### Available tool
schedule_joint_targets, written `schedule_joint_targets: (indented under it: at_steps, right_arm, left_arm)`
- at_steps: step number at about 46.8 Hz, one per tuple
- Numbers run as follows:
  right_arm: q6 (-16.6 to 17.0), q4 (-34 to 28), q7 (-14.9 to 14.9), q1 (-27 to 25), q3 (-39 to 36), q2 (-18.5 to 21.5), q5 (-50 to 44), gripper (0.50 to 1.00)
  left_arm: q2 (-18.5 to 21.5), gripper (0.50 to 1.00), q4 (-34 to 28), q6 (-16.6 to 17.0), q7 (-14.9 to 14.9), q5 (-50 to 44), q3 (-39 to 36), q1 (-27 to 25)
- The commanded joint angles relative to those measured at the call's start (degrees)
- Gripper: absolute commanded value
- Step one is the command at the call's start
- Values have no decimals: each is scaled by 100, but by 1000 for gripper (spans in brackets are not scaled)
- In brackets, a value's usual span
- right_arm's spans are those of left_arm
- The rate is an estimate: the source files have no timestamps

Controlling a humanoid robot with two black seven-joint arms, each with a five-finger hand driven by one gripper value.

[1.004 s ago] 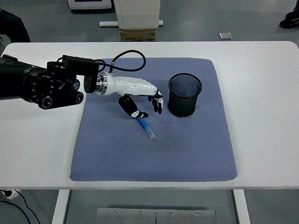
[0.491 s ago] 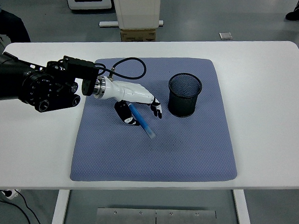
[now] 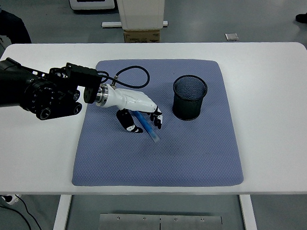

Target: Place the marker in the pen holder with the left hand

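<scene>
My left hand (image 3: 138, 114) is white with black fingertips and comes in from the left over the blue-grey mat (image 3: 192, 156). Its fingers are open on either side of the upper end of a blue marker (image 3: 149, 129), which slants down and to the right, lying on the mat. The black mesh pen holder (image 3: 190, 97) stands upright on the mat to the right of the hand, a short gap away. The right arm is out of view.
The mat lies on a white table (image 3: 275, 99). A black cable (image 3: 129, 74) loops over the wrist. A cardboard box (image 3: 141, 36) and a white cabinet stand on the floor beyond the table's far edge.
The hand moved over the marker, which still lies on the mat. The hand shifted slightly down and left, and the arm drew back a little.
</scene>
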State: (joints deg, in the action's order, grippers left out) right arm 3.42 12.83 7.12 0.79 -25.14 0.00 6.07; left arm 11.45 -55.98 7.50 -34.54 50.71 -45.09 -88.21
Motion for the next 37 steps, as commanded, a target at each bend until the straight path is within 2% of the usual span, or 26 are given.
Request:
schedule_joint_targets:
  at_steps: [1,9,22,37]
  right_arm:
    - [0,0,0,0,0,0,0,1000]
    - [0,0,0,0,0,0,0,1000]
    - [0,0,0,0,0,0,0,1000]
    - [0,0,0,0,0,0,0,1000]
  left_arm:
    - [-11,643,0,58,18,0,-44,23]
    - [-28,628,8,260,62,149,-132,84]
    - [-28,607,9,348,70,158,-149,94]
    - [-28,552,9,366,70,167,-219,129]
